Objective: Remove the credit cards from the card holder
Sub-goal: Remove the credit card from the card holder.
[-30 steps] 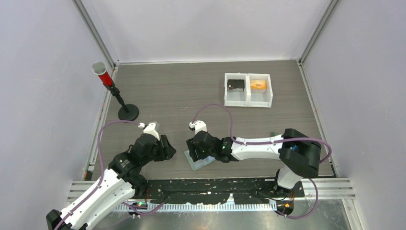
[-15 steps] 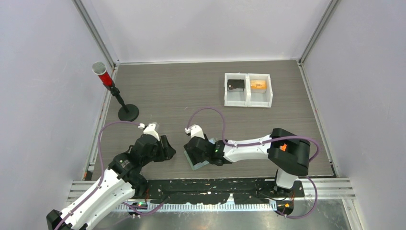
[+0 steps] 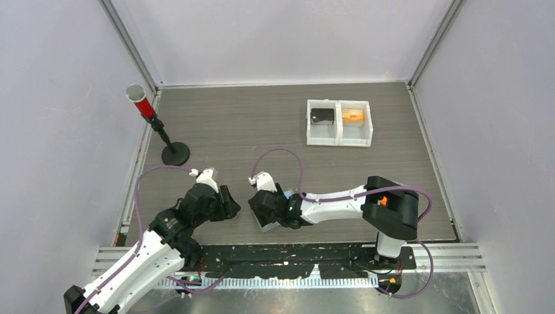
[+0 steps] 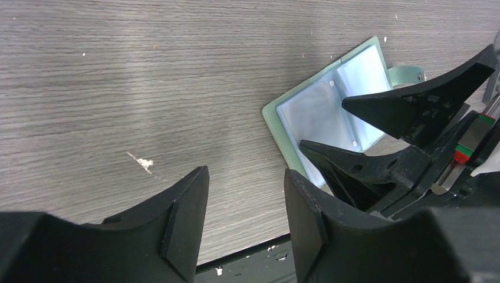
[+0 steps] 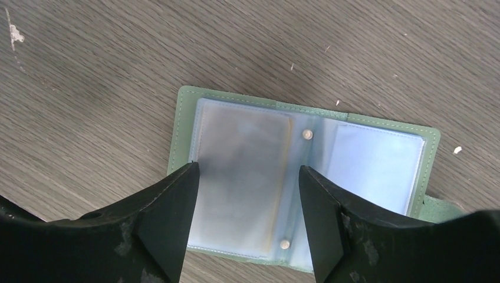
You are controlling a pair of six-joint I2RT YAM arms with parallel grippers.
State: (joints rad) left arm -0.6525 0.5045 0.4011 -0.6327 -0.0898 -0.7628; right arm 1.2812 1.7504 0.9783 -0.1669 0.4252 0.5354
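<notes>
Tray [image 3: 339, 124], white plastic, two-compartment, top view: orange-tan card [image 3: 354, 116] inside; right gripper [image 3: 262, 210] hides most of sage-green bifold card holder [image 3: 267, 226] near front edge of grey wood table [image 3: 229, 124]. Left wrist: left gripper [image 4: 244, 218] agape, empty, beside holder. Right wrist: jaws apart over one clear pocket.

We see a dark wood-grain surface [image 3: 249, 131]. The card holder [image 5: 377, 165] lies open and flat near its front edge, pale blue pockets up, tab [image 5: 437, 209] sticking out at one side. A white two-compartment tray [image 3: 340, 142] sits well apart, back right. A stand's round black base [image 3: 175, 154] rests at the left. A small white scuff [image 4: 141, 161] marks the wood.
</notes>
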